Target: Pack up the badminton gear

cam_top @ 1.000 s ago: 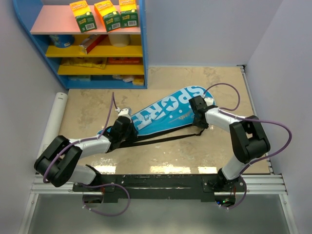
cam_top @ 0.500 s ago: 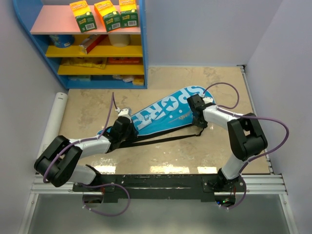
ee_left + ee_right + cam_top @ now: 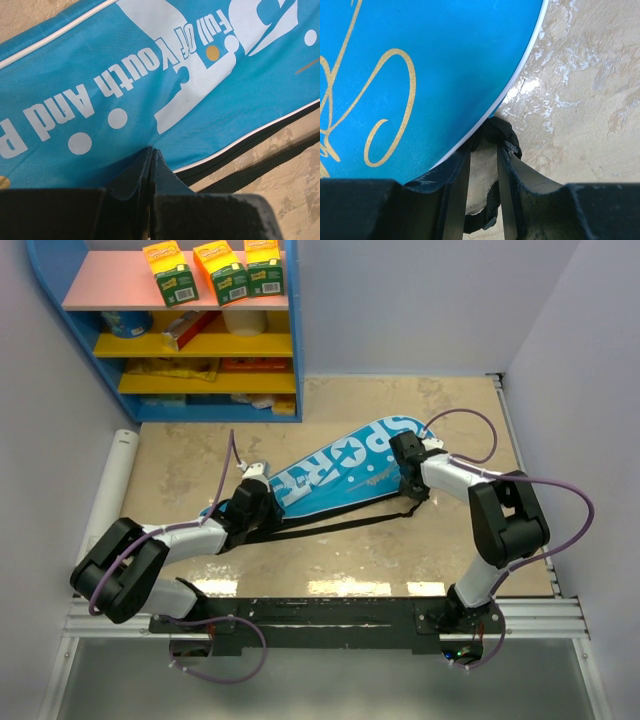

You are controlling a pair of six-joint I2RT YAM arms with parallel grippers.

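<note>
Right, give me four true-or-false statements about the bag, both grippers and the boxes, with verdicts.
1. The blue bag lies flat on the table, lettering up. True.
2. The left gripper stands wide open. False: it is shut, tips against the bag's fabric.
3. The right gripper is at the bag's wide end, a black strap at its tips. True.
4. The orange-green boxes stand on the table. False: they stand on the shelf, on its top board.

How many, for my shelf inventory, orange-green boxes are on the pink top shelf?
3, side by side on the pink top shelf: left box, middle box, right box. More could sit beyond the frame.
</note>
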